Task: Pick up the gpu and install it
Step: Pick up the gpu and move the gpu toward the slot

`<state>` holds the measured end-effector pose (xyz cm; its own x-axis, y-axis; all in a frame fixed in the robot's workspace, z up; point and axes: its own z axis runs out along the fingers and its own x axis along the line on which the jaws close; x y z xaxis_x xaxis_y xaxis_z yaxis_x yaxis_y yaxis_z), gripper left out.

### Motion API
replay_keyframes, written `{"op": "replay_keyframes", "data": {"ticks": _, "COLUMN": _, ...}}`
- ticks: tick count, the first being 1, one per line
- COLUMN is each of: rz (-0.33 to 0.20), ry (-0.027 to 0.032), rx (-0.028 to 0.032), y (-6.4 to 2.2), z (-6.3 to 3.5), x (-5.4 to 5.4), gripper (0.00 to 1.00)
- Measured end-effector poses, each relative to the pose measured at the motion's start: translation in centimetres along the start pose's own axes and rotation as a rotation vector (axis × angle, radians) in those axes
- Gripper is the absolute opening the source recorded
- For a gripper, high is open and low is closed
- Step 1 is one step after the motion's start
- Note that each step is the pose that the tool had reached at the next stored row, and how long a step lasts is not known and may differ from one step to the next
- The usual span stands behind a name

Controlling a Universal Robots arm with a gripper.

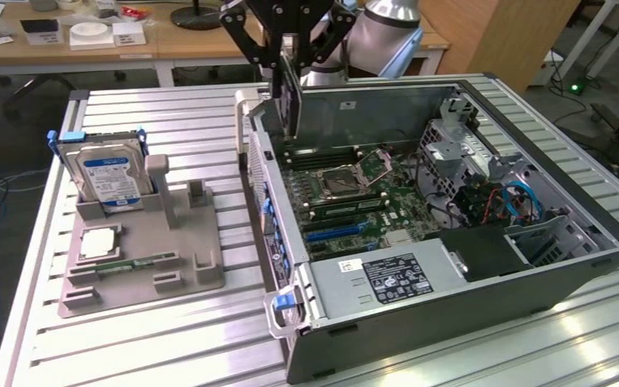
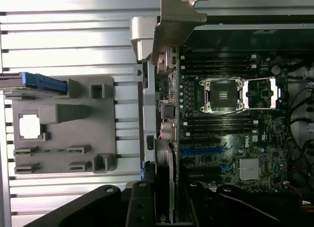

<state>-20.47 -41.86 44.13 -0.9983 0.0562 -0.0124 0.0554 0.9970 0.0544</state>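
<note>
Right under the gripper (image 1: pixel 291 58), the open PC case (image 1: pixel 482 306) has its motherboard (image 1: pixel 337 201) in, arm (image 1: pixel 383 32) pointing straight down, clamped on the upright gpu (image 1: pixel 292 105).

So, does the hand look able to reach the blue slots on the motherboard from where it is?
Probably yes. The hand holds the gpu upright above the open case, and nothing stands over the blue slots; the power supply sits beside them.

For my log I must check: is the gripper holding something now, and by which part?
Yes, the gripper holds the gpu by its upper edge; the card hangs upright over the open computer case.
</note>
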Motion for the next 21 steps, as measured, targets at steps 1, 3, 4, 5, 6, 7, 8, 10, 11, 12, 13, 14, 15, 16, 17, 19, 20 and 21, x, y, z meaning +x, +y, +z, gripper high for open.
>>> {"op": "replay_keyframes", "data": {"ticks": 1, "rz": 0.000, "ry": 0.0001, "rx": 0.0001, "y": 0.01, "z": 0.00, "x": -0.2, "gripper": 0.27}}
{"op": "replay_keyframes", "data": {"ticks": 3, "rz": 0.000, "ry": 0.0001, "rx": 0.0001, "y": 0.03, "z": 0.01, "x": -0.5, "gripper": 0.27}}
{"op": "replay_keyframes", "data": {"ticks": 4, "rz": 0.000, "ry": 0.0000, "rx": 0.0000, "y": 0.04, "z": 0.01, "x": -0.7, "gripper": 0.27}}
{"op": "replay_keyframes", "data": {"ticks": 5, "rz": 0.000, "ry": 0.0000, "rx": 0.0000, "y": 0.05, "z": 0.02, "x": -0.9, "gripper": 0.27}}
{"op": "replay_keyframes", "data": {"ticks": 6, "rz": 0.000, "ry": -0.0001, "rx": -0.0001, "y": 0.06, "z": 0.03, "x": -1.1, "gripper": 0.27}}
{"op": "replay_keyframes", "data": {"ticks": 7, "rz": 0.000, "ry": 0.0000, "rx": 0.0000, "y": 0.07, "z": 0.03, "x": -1.3, "gripper": 0.27}}
{"op": "replay_keyframes", "data": {"ticks": 8, "rz": 0.000, "ry": 0.0000, "rx": 0.0000, "y": 0.08, "z": 0.03, "x": -1.4, "gripper": 0.27}}
{"op": "replay_keyframes", "data": {"ticks": 10, "rz": 0.000, "ry": 0.0000, "rx": 0.0001, "y": 0.10, "z": 0.03, "x": -1.8, "gripper": 0.27}}
{"op": "replay_keyframes", "data": {"ticks": 11, "rz": 0.000, "ry": -0.0001, "rx": 0.0000, "y": 0.11, "z": 0.04, "x": -2.0, "gripper": 0.27}}
{"op": "replay_keyframes", "data": {"ticks": 12, "rz": 0.000, "ry": -0.0001, "rx": 0.0000, "y": 0.12, "z": 0.05, "x": -2.1, "gripper": 0.27}}
{"op": "replay_keyframes", "data": {"ticks": 13, "rz": 0.000, "ry": 0.0000, "rx": 0.0000, "y": 0.13, "z": 0.05, "x": -2.3, "gripper": 0.27}}
{"op": "replay_keyframes", "data": {"ticks": 14, "rz": 0.000, "ry": 0.0000, "rx": 0.0000, "y": 0.14, "z": 0.05, "x": -2.5, "gripper": 0.27}}
{"op": "replay_keyframes", "data": {"ticks": 15, "rz": 0.000, "ry": 0.0000, "rx": 0.0000, "y": 0.15, "z": 0.05, "x": -2.6, "gripper": 0.27}}
{"op": "replay_keyframes", "data": {"ticks": 16, "rz": 0.000, "ry": 0.0000, "rx": 0.0000, "y": 0.16, "z": 0.06, "x": -2.8, "gripper": 0.27}}
{"op": "replay_keyframes", "data": {"ticks": 17, "rz": 0.000, "ry": 0.0000, "rx": 0.0000, "y": 0.17, "z": 0.06, "x": -3.0, "gripper": 0.27}}
{"op": "replay_keyframes", "data": {"ticks": 19, "rz": 0.000, "ry": 0.0000, "rx": 0.0001, "y": 0.19, "z": 0.07, "x": -3.4, "gripper": 0.27}}
{"op": "replay_keyframes", "data": {"ticks": 20, "rz": 0.000, "ry": 0.0000, "rx": 0.0001, "y": 0.20, "z": 0.07, "x": -3.6, "gripper": 0.27}}
{"op": "replay_keyframes", "data": {"ticks": 21, "rz": 0.000, "ry": 0.0000, "rx": 0.0001, "y": 0.22, "z": 0.08, "x": -4.0, "gripper": 0.27}}
